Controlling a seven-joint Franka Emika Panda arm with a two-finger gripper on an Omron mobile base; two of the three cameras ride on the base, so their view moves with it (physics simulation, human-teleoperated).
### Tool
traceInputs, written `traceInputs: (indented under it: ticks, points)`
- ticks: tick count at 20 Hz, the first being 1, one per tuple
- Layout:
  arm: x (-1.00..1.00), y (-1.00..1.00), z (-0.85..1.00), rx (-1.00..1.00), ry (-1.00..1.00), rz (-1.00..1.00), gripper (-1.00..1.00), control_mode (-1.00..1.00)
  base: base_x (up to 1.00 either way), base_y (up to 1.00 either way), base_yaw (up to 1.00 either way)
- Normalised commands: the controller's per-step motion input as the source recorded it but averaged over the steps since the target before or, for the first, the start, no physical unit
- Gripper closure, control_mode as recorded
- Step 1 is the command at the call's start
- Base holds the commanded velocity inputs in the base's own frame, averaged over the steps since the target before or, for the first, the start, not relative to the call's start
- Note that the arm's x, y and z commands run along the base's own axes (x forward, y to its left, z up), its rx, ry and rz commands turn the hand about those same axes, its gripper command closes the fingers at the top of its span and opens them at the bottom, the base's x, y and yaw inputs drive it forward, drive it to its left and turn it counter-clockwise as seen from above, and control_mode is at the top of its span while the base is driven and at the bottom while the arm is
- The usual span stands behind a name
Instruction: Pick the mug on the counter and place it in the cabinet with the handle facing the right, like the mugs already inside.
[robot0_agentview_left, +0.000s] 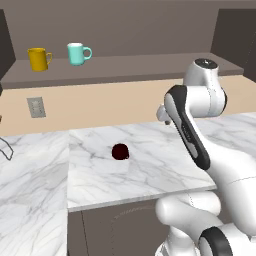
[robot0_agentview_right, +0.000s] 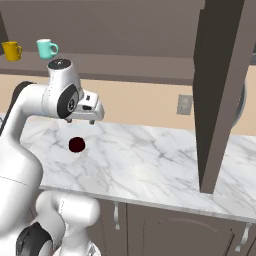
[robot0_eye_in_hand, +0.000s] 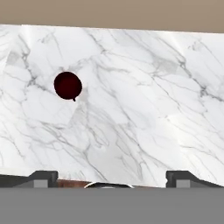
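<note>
Mug (robot0_agentview_left: 120, 152) — dark maroon, squat, standing alone on the counter (robot0_agentview_left: 150, 170), well in from the front edge; its handle (robot0_eye_in_hand: 73, 99) shows in my hand view as a small nub at the lower right of the body.

My gripper (robot0_agentview_right: 81, 120) — released, fingers (robot0_eye_in_hand: 41, 178) spread wide, nothing between them; it hangs above the counter, near the mug, not touching it.

Cabinet (robot0_agentview_left: 150, 65) — open shelf above the beige wall. Yellow mug (robot0_agentview_left: 38, 59) and teal mug (robot0_agentview_left: 77, 53) side by side at its left end, handles right.

Wall outlet (robot0_agentview_left: 36, 107) — below the shelf.
</note>
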Motion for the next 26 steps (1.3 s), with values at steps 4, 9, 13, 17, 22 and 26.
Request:
traceInputs:
  ticks: [4, 9, 13, 17, 22, 26]
  points:
    - [-0.03, 0.03, -0.29, 0.0, -0.03, 0.0, -1.0, -1.0, 0.0, 0.0, 0.0]
    - [0.0, 0.09, -0.23, 0.0, 0.0, 0.0, -1.0, -1.0, 0.0, 0.0, 0.0]
    - [0.0, 0.18, -0.19, 0.0, 0.0, 0.0, -1.0, -1.0, 0.0, 0.0, 0.0]
    - [0.0, 0.25, -0.21, 0.0, 0.0, 0.0, -1.0, -1.0, 0.0, 0.0, 0.0]
    - [0.0, 0.25, -0.26, 0.0, 0.0, 0.0, -1.0, -1.0, 0.0, 0.0, 0.0]
    - [0.04, 0.24, -0.25, 0.0, 0.0, 0.0, -1.0, -1.0, 0.0, 0.0, 0.0]
